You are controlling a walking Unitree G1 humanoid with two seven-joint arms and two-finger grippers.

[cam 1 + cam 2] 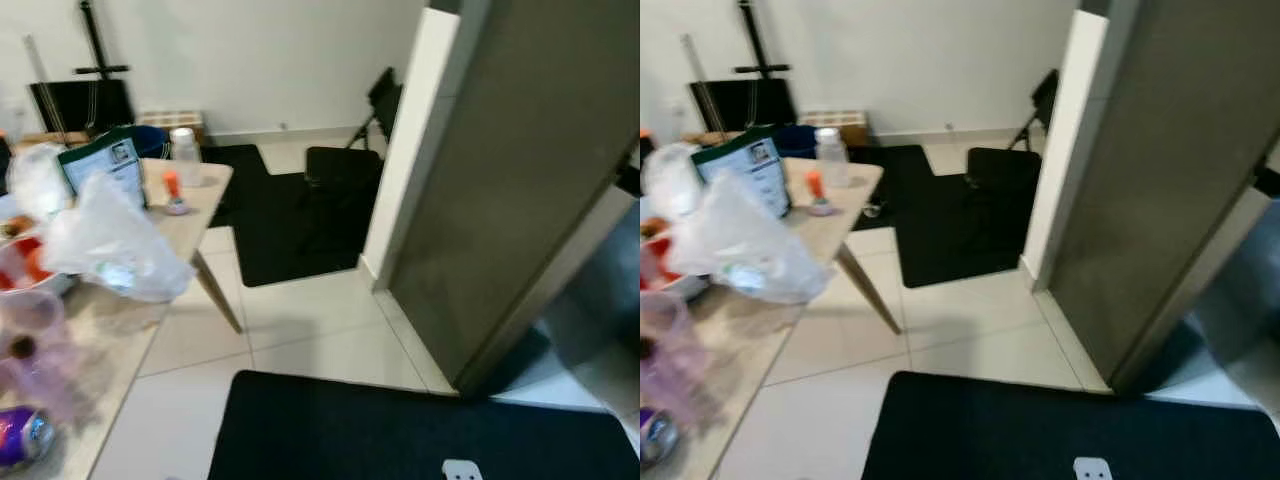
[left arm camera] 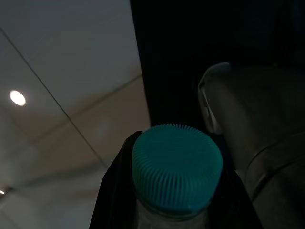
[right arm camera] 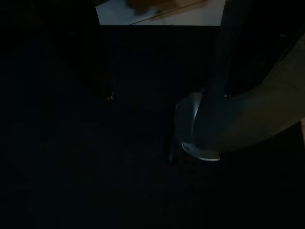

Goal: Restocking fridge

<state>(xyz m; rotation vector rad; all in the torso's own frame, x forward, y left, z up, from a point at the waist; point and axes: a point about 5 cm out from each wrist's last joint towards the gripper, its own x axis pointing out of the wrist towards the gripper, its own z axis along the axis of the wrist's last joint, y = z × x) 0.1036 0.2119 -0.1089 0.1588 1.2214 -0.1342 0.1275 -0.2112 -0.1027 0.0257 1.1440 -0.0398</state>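
In the left wrist view a clear bottle with a ribbed teal cap (image 2: 177, 167) stands between my two black fingers (image 2: 114, 191). My left gripper (image 2: 178, 139) is shut on its neck, above pale floor tiles and a black mat. The tall grey fridge panel (image 1: 510, 190) with a white edge (image 1: 415, 140) rises at the right. On the wooden table (image 1: 195, 215) at the left lie groceries: a white plastic bag (image 1: 110, 240), a green-and-white package (image 1: 105, 165), a clear bottle (image 1: 185, 155) and a purple can (image 1: 20, 435). My right gripper (image 3: 167, 95) hangs in the dark with its fingers apart.
A black mat (image 1: 420, 430) covers the floor in front of me. A second black mat (image 1: 290, 230) and a black folding chair (image 1: 350, 160) stand beyond, next to the fridge. Pale tiles (image 1: 320, 330) run between table and fridge.
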